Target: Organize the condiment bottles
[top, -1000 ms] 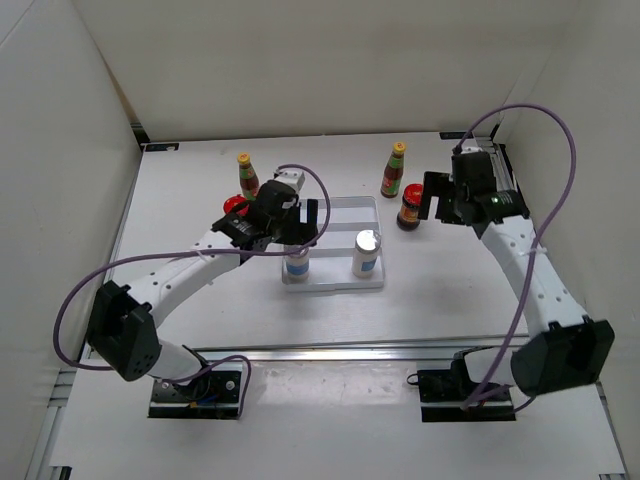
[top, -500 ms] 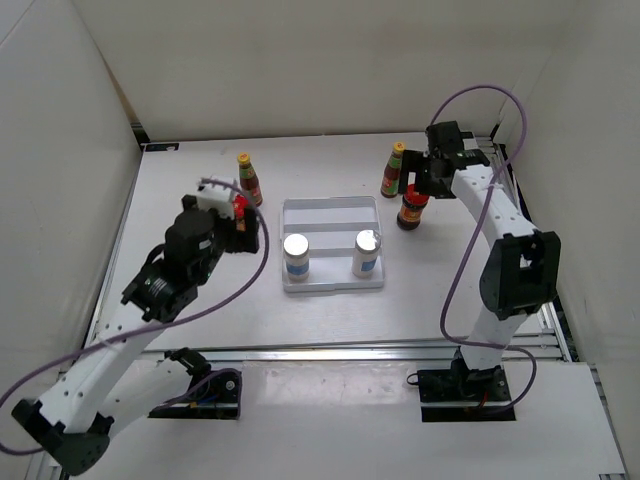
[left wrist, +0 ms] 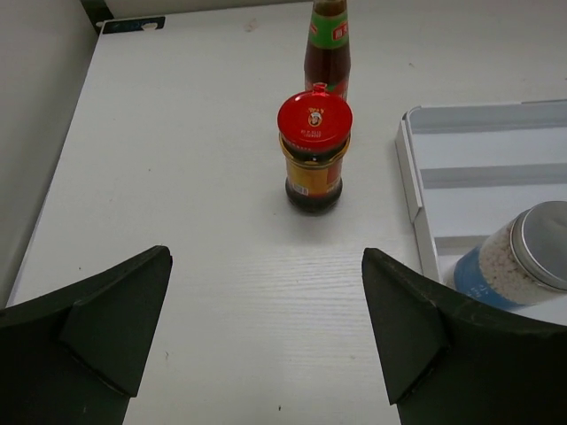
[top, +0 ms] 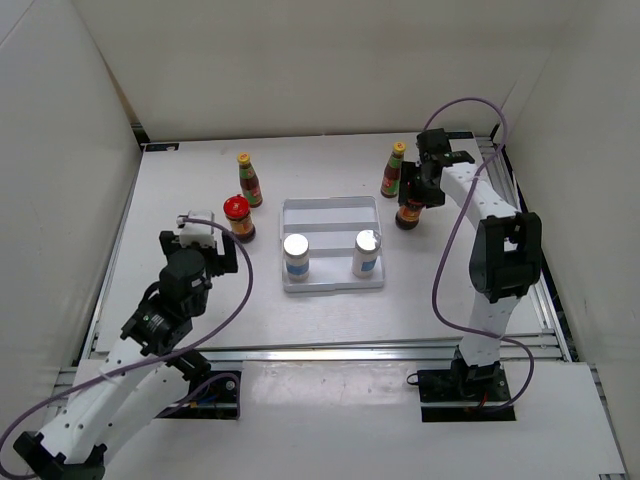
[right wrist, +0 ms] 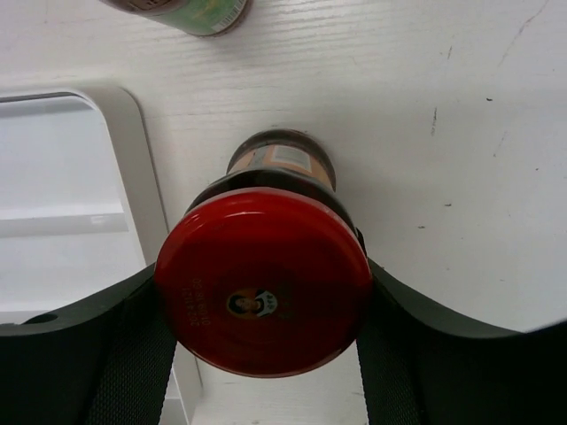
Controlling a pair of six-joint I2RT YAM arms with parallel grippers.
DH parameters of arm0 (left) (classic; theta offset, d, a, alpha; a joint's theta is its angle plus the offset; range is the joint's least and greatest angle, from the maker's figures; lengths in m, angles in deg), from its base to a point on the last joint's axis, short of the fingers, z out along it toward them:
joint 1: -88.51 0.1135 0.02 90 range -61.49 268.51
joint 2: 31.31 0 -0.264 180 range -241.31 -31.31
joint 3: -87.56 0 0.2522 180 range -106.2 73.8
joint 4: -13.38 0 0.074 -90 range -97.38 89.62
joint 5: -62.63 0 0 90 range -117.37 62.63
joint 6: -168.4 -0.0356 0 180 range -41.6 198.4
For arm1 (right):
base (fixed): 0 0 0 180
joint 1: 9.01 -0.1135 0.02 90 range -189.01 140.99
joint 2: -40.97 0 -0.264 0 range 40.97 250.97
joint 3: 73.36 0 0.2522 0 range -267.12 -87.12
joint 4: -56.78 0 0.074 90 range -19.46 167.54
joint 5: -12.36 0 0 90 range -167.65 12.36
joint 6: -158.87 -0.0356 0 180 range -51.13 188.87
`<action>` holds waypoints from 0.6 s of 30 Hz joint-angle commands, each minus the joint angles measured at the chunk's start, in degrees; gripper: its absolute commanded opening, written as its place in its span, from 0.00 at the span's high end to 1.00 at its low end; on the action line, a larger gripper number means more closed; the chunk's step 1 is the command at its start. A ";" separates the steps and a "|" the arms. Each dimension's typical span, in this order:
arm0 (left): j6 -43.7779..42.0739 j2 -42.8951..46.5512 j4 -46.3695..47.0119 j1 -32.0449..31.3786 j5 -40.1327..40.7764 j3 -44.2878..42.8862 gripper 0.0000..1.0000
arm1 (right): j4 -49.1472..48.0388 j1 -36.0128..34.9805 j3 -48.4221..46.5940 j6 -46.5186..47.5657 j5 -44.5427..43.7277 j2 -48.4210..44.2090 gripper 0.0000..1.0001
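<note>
Two white silver-topped shakers (top: 297,256) (top: 366,253) stand in the white tray (top: 332,212). A red-lidded jar (top: 238,218) and a slim yellow-capped bottle (top: 247,179) stand left of the tray. My left gripper (left wrist: 266,257) is open and empty, a short way in front of that jar (left wrist: 314,146). Right of the tray stand another slim bottle (top: 394,169) and a second red-lidded jar (top: 409,214). My right gripper (right wrist: 263,305) comes down over this jar (right wrist: 263,288), its fingers (right wrist: 133,345) pressed against both sides of the lid. The jar stands on the table.
White walls close off the table at the back and on both sides. The tray's rim (right wrist: 142,168) lies just left of the held jar. Purple cables loop off both arms. A metal rail (top: 330,350) runs along the near edge.
My left arm has pulled back from the tray to the near left, leaving a shaker standing there. The right gripper has swung over the right-hand jar and closed on its lid.
</note>
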 commanded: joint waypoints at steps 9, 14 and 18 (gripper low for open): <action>1.15 -3.26 0.61 0.12 2.22 -1.84 0.00 | 1.46 -0.52 -7.08 1.57 -3.28 -5.44 0.77; 1.15 -3.25 0.61 0.12 3.27 -1.84 0.00 | 3.31 -5.95 -13.58 4.91 -3.65 -9.13 0.85; 1.68 -3.78 0.61 0.12 3.98 -1.84 0.00 | 4.55 -9.21 -17.02 5.53 1.52 -9.14 0.86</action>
